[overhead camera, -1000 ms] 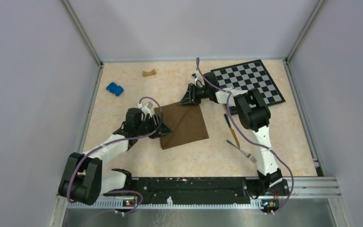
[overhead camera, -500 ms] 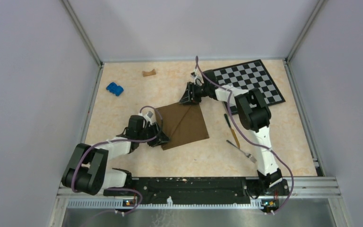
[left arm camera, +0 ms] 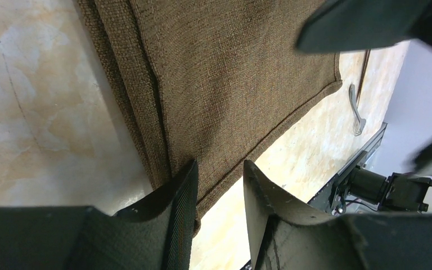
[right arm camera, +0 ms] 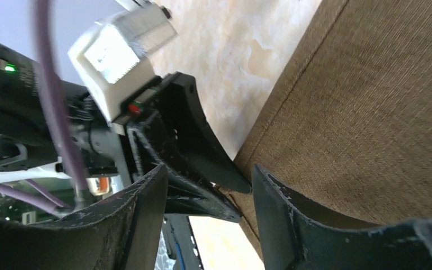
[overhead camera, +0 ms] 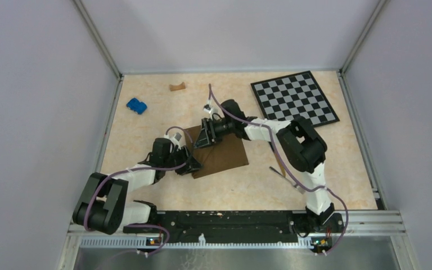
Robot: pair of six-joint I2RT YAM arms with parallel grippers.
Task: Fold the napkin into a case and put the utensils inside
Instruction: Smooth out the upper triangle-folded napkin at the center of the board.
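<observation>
The right hand (overhead camera: pixel 207 134) has moved from the far corner of the napkin (overhead camera: pixel 228 152) to its left edge, jaws apart. The left hand (overhead camera: pixel 190 163), jaws also apart, straddles the near-left corner. The napkin lies part-folded on the surface (overhead camera: pixel 146 126); another fold is likely next.

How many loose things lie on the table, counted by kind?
Napkin: 1
Fork: 1
Knife: 1, partly hidden by the right arm in the top view
Checkerboard: 1
Blue block: 1
Small tan piece: 1
Total: 6
</observation>
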